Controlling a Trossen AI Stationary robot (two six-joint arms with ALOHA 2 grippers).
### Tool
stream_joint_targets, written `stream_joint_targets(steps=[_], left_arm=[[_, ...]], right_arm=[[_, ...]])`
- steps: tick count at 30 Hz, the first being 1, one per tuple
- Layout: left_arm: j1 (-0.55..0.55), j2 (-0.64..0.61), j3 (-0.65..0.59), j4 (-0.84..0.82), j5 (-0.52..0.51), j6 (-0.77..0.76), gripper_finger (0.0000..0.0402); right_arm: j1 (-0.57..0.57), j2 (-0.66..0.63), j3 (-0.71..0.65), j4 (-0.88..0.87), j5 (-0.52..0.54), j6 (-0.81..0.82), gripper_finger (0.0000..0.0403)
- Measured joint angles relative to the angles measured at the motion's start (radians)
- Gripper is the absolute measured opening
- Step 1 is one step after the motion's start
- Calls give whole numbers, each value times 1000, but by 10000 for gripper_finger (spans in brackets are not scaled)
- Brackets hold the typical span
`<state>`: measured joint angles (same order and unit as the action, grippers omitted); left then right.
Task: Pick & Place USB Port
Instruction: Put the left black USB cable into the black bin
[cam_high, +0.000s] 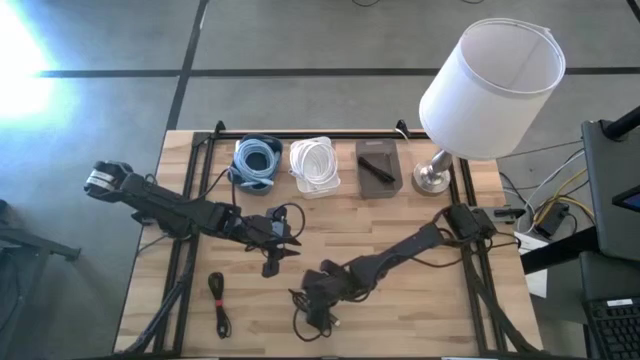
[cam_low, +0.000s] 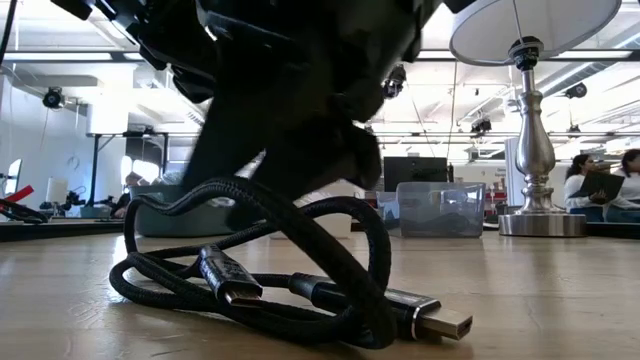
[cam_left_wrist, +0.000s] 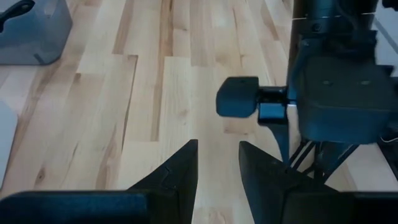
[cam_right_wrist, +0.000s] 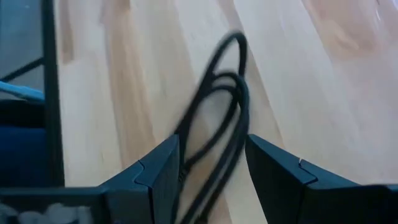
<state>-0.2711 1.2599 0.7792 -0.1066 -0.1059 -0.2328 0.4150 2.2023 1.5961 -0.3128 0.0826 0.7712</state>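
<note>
Beneath my right gripper (cam_high: 318, 303), near the front edge of the table (cam_high: 430, 320), lies the black braided USB cable (cam_low: 290, 270), coiled in loose loops on the wood; I see its fingers (cam_right_wrist: 277, 171) parted, one on each side of the rising loops, with cable strands passing between them, though I cannot tell whether the pads touch the cord; in the low view the gripper's dark bulk sits right on top of the coil, and two plugs stick out of it toward the camera, one with a silver metal tip (cam_low: 448, 322).

Off to that gripper's left, nearer the table's middle, my left gripper (cam_high: 272, 262) hangs above bare boards; its fingers (cam_left_wrist: 177, 171) are spread a little with nothing between them.

A second short black cable (cam_high: 218, 303) lies apart, out beyond the left gripper toward the front left corner.

Far behind both grippers, along the back edge, stand three bins: one with a blue cable coil (cam_high: 257, 160), one with a white coil (cam_high: 316, 164), one holding a dark item (cam_high: 378, 166); beside them stands a lamp (cam_high: 487, 90).
</note>
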Motion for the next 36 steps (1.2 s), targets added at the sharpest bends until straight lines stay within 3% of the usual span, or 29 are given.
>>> stream_joint_targets(steps=[8,18,25,31,36], left_arm=[[0,0,0,0,0,1,119],[0,0,0,-1,0,1,119],[0,0,0,0,0,2,119],[0,0,0,0,0,3,119],[0,0,0,0,0,2,119]], right_arm=[[0,38,1,6,4,169,178],[13,68,1,9,42,151,166],[12,71,0,-4,38,104,96],[12,72,0,8,36,-85,27],[10,68,1,9,41,-86,13]])
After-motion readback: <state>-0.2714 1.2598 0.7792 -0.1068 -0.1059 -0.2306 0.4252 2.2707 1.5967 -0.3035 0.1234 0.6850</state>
